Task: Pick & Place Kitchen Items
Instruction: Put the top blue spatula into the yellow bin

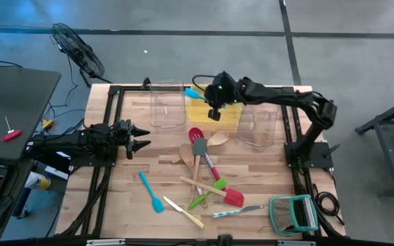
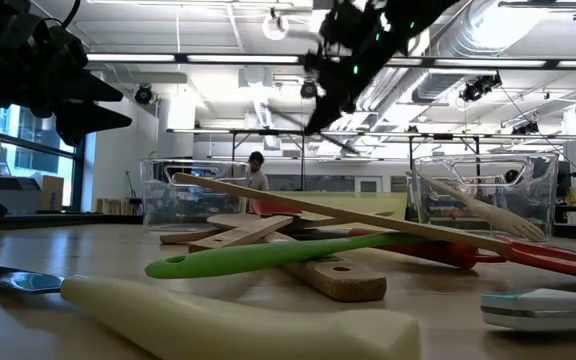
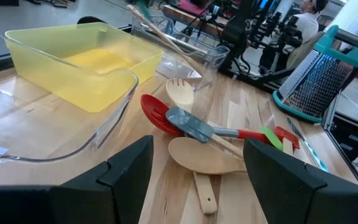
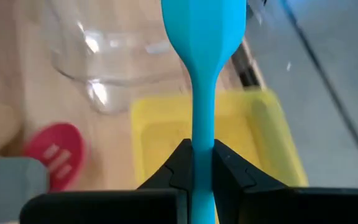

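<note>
So, high view: right gripper (image 1: pixel 213 102) is up at the far side over the yellow bin (image 1: pixel 230 115), clamped on a blue spatula (image 1: pixel 195 92) whose free end sticks out toward the clear bin (image 1: pixel 167 104) on the left side of the yellow one. The spatula's long axis runs roughly across the table's width, so part of it overhangs the yellow bin's edge; my read is that the release needs the tool centred over yellow first. A second clear bin (image 1: pixel 257 126) stands on the other side. Left gripper (image 1: pixel 139 137) waits at the table's left, fingers spread, holding nothing. The remaining utensils lie mid-table: a pile (image 1: pixel 207 167) of wooden spoons and red, grey and green spatulas, plus another blue spatula (image 1: pixel 151 191) nearer the left arm. Green-framed box grater at the near right corner.

Low view: pile close to the camera, green spatula (image 2: pixel 268 256) across wooden handles, the bins behind. The right arm hangs high above; its grip isn't readable here.

Left wrist view: own fingers (image 3: pixel 129 171) apart, pointing at a red spoon (image 3: pixel 157 113), grey spatula (image 3: pixel 191 124) and wooden spoon (image 3: pixel 207 158) just beyond them; yellow bin off to one side.

Right wrist view: fingers (image 4: pixel 182 165) pinch the blue handle (image 4: pixel 202 93), the blade end pointing away, with yellow bin floor directly below the grip.
</note>
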Robot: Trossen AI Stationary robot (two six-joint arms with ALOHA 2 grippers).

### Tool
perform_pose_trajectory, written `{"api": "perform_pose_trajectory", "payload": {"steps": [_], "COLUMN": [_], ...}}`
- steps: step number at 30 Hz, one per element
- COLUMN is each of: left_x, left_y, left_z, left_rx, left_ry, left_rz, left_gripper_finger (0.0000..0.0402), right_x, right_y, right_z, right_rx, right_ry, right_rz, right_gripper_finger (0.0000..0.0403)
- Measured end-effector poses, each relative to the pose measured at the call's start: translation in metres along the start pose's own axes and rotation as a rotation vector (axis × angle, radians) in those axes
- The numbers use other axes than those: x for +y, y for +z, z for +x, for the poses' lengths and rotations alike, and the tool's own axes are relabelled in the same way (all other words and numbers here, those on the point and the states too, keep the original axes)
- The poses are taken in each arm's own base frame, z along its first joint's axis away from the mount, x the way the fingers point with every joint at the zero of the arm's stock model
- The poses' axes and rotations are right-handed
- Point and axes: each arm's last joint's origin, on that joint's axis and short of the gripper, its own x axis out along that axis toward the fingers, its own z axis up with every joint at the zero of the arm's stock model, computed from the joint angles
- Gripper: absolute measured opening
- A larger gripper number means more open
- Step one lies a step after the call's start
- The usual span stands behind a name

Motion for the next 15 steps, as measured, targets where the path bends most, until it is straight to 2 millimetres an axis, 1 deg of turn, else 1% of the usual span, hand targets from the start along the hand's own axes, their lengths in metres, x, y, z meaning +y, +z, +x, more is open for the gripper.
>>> {"api": "perform_pose_trajectory", "payload": {"steps": [3, 7, 11, 15], "left_x": [0.000, 0.000, 0.000, 0.000], "left_y": [-0.001, -0.001, -0.001, 0.000], "left_z": [0.000, 0.000, 0.000, 0.000], "left_rx": [0.007, 0.010, 0.008, -0.003], "left_ry": [0.003, 0.006, 0.007, 0.003], "left_rz": [0.001, 0.002, 0.016, 0.028], "left_gripper_finger": [0.0246, 0.0246, 0.0246, 0.0246], "right_x": [-0.014, -0.023, -0.024, -0.022], "right_y": [-0.018, -0.038, -0.051, -0.059], "right_z": [0.020, 0.043, 0.061, 0.070], "right_rx": [0.103, 0.217, 0.283, 0.334], "right_ry": [0.009, 0.018, 0.028, 0.013], "right_rz": [0.041, 0.072, 0.085, 0.094], "right_gripper_finger": [0.0022, 0.0022, 0.0022, 0.0022]}}
